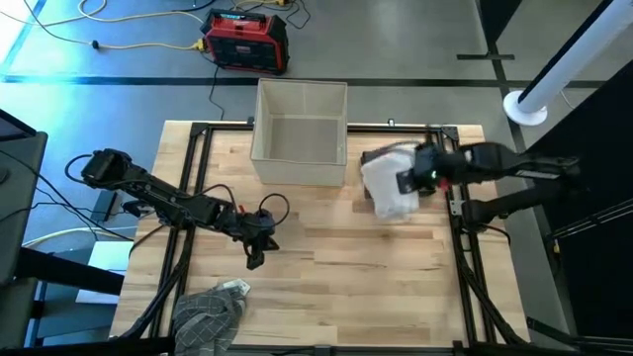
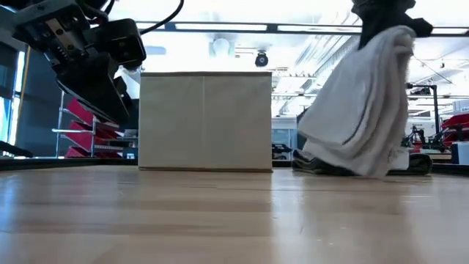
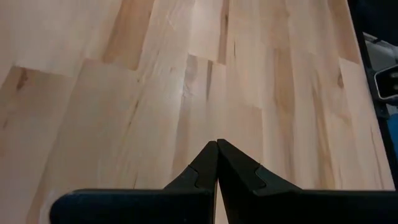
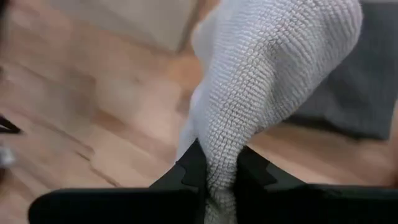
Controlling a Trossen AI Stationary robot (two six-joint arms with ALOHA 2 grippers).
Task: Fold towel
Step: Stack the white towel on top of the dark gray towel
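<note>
A white towel (image 1: pixel 389 186) hangs bunched from my right gripper (image 4: pixel 217 158), which is shut on it at the table's far right, beside the box. In the low view the towel (image 2: pixel 366 103) drapes down from the gripper (image 2: pixel 385 15) at the picture's top. My left gripper (image 3: pixel 216 146) is shut and holds nothing. It hovers over bare wood at the table's left middle (image 1: pixel 255 259). My right gripper pinches a bunched fold of the towel (image 4: pixel 219 134) between its two fingers, several layers thick. The fingers slant down from above. The towel hangs slack below them, and its lower end (image 2: pixel 352 167) reaches about table level; whether it touches I cannot tell.
An open beige box (image 1: pixel 300 133) stands at the far middle of the table. A crumpled grey towel (image 1: pixel 210 311) lies at the near left edge. Something dark and flat (image 2: pixel 315 165) lies under the hanging towel. Bare wood (image 1: pixel 346 267) spreads across the table's middle.
</note>
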